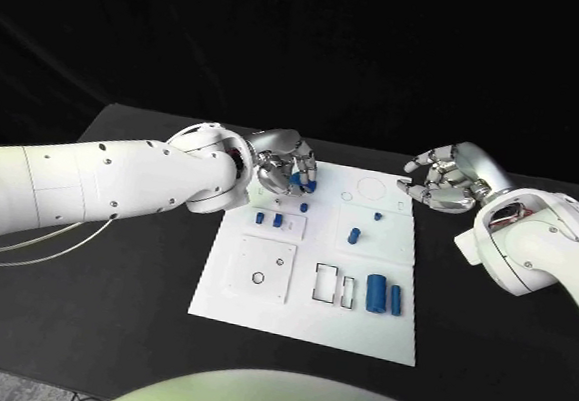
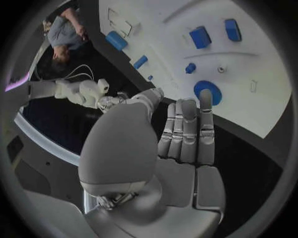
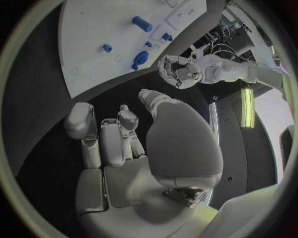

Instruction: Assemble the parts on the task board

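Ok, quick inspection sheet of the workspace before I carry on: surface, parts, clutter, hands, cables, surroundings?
Surface: black table, white task board in the middle.
Job's things: blue parts lie on the board; one blue part sits below the left hand fingers.
Clutter: nothing seen.
Hands: right hand above the board's far corner, fingers curled, holding nothing.
Cables: pale cables by the left arm.
Surroundings: dark.

In the head view, the task board (image 1: 307, 304) is hidden at its eleven o'clock corner by the left hand (image 1: 284, 162). No blue part is gripped.
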Motion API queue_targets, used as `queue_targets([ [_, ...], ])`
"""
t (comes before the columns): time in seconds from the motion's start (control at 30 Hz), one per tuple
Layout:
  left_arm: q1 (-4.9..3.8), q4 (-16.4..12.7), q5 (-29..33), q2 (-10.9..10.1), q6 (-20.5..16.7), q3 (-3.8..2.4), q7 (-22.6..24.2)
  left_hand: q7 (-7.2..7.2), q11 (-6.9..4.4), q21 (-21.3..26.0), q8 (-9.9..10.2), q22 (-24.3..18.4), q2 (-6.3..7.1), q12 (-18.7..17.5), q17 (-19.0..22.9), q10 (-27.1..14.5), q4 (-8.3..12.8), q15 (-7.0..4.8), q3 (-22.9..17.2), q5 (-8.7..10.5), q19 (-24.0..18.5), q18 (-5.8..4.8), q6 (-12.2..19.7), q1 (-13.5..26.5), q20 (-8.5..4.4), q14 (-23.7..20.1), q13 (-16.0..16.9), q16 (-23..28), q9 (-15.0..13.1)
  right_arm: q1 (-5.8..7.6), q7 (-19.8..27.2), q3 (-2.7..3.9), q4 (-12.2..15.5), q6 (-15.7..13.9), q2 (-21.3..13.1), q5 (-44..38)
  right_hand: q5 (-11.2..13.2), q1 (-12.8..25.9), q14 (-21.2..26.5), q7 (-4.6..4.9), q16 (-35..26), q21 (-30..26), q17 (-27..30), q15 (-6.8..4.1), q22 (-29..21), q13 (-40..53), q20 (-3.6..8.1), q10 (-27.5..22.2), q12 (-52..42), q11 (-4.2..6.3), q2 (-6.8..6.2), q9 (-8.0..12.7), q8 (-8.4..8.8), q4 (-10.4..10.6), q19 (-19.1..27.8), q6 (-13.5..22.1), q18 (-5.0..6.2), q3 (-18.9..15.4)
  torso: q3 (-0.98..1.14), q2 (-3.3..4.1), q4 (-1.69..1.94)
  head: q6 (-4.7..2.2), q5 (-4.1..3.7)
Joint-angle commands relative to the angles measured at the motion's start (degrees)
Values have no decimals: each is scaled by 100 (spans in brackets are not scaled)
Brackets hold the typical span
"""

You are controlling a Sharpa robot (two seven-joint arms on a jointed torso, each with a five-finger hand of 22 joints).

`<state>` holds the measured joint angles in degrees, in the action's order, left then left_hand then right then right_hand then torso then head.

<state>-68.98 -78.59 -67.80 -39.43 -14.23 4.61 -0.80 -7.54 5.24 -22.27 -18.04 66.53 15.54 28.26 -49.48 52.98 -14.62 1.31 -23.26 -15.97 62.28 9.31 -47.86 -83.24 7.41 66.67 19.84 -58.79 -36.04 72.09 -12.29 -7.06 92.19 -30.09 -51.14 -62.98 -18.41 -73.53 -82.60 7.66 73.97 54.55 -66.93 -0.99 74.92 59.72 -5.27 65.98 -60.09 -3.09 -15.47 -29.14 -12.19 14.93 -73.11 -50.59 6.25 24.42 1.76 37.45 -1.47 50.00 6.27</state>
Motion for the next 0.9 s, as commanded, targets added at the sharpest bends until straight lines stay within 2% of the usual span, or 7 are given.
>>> queue_targets([
  [0.03, 20, 71, -1353, 111, 21, 3, 112, 40, -26, -85, 92, 99, 26, -97, -261, 56, 18, -23, -7, -11, 89, 101, -37, -31, -21, 221, -127, -304, 127, -9, 187, -2, -6, -11, 12, 65, 26, 11, 251, 30, -508, -844, 526, 13, -204, -730, -27, -531, 742, -10, -42, -18, -23, -13, 365, 62, 197, 71, 11, 2, -8, 0, -7],
  [0.07, 23, 105, -1477, 154, 98, 5, 54, 39, -16, -96, 109, 119, 31, -131, -276, 37, 18, -18, -3, -4, 94, 96, -44, -27, -20, 230, -158, -330, 152, -10, 195, -2, -7, -12, 13, 72, 22, 14, 331, 30, -672, -1099, 671, 34, -322, -1044, -30, -736, 1059, -23, -50, -26, -26, -23, 467, 72, 236, 98, 12, 3, -10, 0, -8],
  [0.2, 32, 260, -1891, 306, 381, 10, -138, 62, -20, -193, 179, 249, 37, -261, -597, 44, 27, -40, 19, 54, 153, 96, -98, -22, -39, 476, -300, -696, 261, -15, 223, -3, -10, -22, 19, 92, 23, 31, 473, 40, -995, -1576, 955, 49, -550, -1286, -48, -786, 1268, -36, -62, -41, -36, -53, 637, 84, 297, 139, 15, 5, -6, 0, -12],
  [0.3, 35, 327, -2184, 372, 552, 13, -206, 66, -30, -765, 235, 564, 38, -356, -926, 142, 56, -50, 28, 132, 363, 22, -173, -43, -52, 692, -425, -1081, 356, -16, 233, -3, -4, -31, 16, 98, 22, 44, 536, 45, -1140, -1773, 1075, 57, -647, -1388, -56, -800, 1348, -43, -67, -47, -39, -69, 697, 92, 319, 155, 17, 13, -2, 0, -34],
  [0.37, 36, 359, -2295, 408, 668, 15, -235, 72, -41, -905, 250, 655, 41, -403, -952, 152, 58, -70, 36, 164, 400, 10, -201, -42, -66, 711, -471, -1149, 385, -17, 236, -3, -4, -35, 16, 101, 20, 52, 575, 49, -1220, -1898, 1138, 63, -706, -1448, -61, -812, 1397, -48, -70, -50, -41, -78, 739, 97, 334, 162, 17, 14, -1, 0, -39],
  [0.47, 37, 404, -2376, 449, 811, 18, -259, 57, -46, -1128, 265, 774, 38, -461, -1025, 178, 51, -76, 40, 190, 467, -21, -250, -34, -73, 757, -524, -1247, 416, -17, 241, -3, -1, -42, 17, 108, 19, 77, 856, 67, -1753, -2543, 1624, 90, -1004, -1674, -84, -863, 1602, -67, -78, -61, -48, -101, 997, 107, 417, 190, 18, 10, -2, 0, -42],
  [0.9, 40, 589, -2454, 606, 1081, 24, -281, 35, -76, -1768, 332, 1143, 16, -644, -1251, 410, 33, -90, 30, 229, 653, -104, -387, -27, -88, 930, -685, -1577, 515, -18, 258, -3, 3, -68, 27, 128, 14, 99, 1002, 78, -2102, -2698, 1909, 105, -1108, -1884, -104, -866, 1765, -85, -78, -68, -55, -131, 1006, 116, 416, 212, 14, 13, 1, 0, -55],
])
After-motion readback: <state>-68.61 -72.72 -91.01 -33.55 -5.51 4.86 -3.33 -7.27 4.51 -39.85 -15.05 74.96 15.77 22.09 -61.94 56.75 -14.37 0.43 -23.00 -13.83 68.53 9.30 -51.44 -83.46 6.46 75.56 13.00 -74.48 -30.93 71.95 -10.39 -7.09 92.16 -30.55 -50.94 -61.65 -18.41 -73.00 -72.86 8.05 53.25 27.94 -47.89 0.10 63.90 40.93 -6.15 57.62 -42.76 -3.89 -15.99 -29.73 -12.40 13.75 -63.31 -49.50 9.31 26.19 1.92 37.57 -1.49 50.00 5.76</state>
